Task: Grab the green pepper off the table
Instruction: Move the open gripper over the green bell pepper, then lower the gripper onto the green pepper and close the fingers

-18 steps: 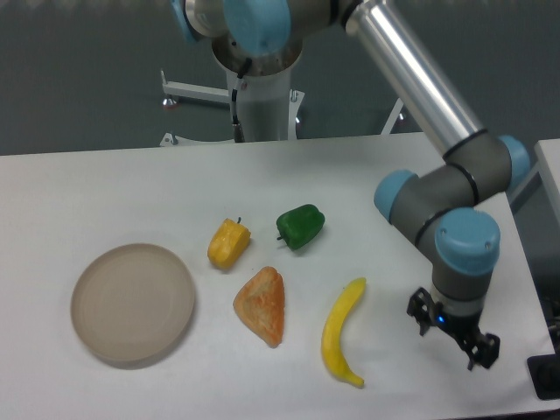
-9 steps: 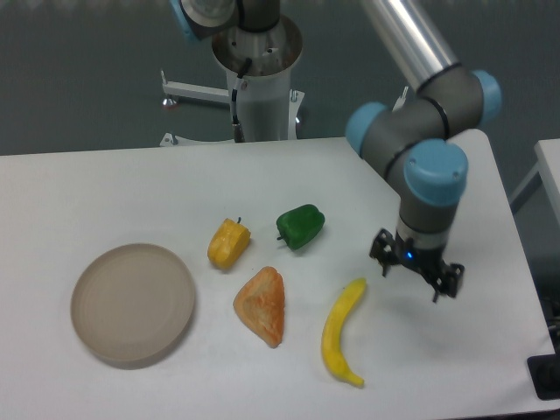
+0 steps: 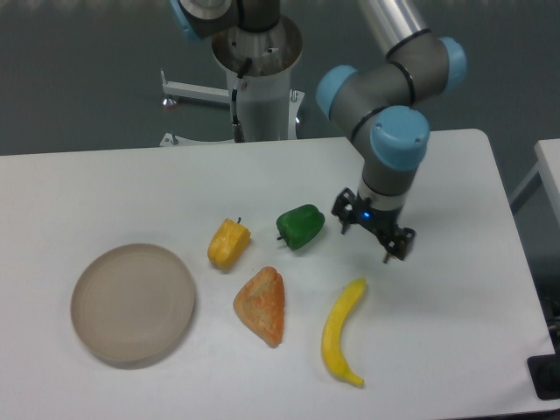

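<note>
Pepper: you have the green pepper [image 3: 301, 226] lying on the table [image 3: 105, 188] near its middle, glossy and dark, with its short stem end turned to the left in the camera view. Nothing touches it.
Gripper: you see the gripper [image 3: 374, 237] hanging just to the right of the green pepper, apart from it, above the tabletop. Its two fingers [image 3: 390, 252] stand spread with a clear gap between them, and they hold nothing. A small blue light glows at the gripper's base.
Arm: your UR5e arm [image 3: 385, 92] reaches in from the upper part of the view, grey with light-blue joint caps, and its wrist points down over the gripper.
Yellow pepper: you find the yellow pepper [image 3: 228, 243] to the left of the green one, close by but not touching it.
Orange piece: an orange wedge-shaped food item [image 3: 262, 304] lies below both peppers in the view, apart from each.
Banana: you have a banana [image 3: 340, 332] lying below the gripper in the view, curved, with its upper tip near the fingers but clear of them.
Plate: a round beige plate [image 3: 132, 303] sits at the left of the table, well apart from the green pepper.
Base: the arm's white pedestal [image 3: 261, 96] stands behind the table's far edge.
</note>
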### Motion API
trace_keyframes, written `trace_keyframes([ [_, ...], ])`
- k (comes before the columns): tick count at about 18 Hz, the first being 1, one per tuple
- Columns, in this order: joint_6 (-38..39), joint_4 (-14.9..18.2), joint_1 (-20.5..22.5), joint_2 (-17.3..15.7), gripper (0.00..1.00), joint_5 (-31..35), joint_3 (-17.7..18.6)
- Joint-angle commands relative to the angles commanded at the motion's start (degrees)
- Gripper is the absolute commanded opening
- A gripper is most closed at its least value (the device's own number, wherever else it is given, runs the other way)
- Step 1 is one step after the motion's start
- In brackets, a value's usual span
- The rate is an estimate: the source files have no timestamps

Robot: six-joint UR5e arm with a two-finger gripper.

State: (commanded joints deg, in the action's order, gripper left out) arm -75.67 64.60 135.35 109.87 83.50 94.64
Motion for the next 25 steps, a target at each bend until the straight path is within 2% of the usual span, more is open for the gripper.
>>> trace_keyframes([
  [2,-0.1,0.0,-0.3,-1.8,1.0,0.0,2.6],
  [7,0.4,-0.8,-1.0,-3.2,1.0,0.0,5.6],
  [15,3.5,-1.1,-2.1,-3.1,1.0,-0.1,6.4],
  [18,4.1,-2.6,-3.1,-2.7,1.0,0.0,6.9],
  [25,4.1,-3.2,-3.3,-2.5,1.0,0.0,8.7],
])
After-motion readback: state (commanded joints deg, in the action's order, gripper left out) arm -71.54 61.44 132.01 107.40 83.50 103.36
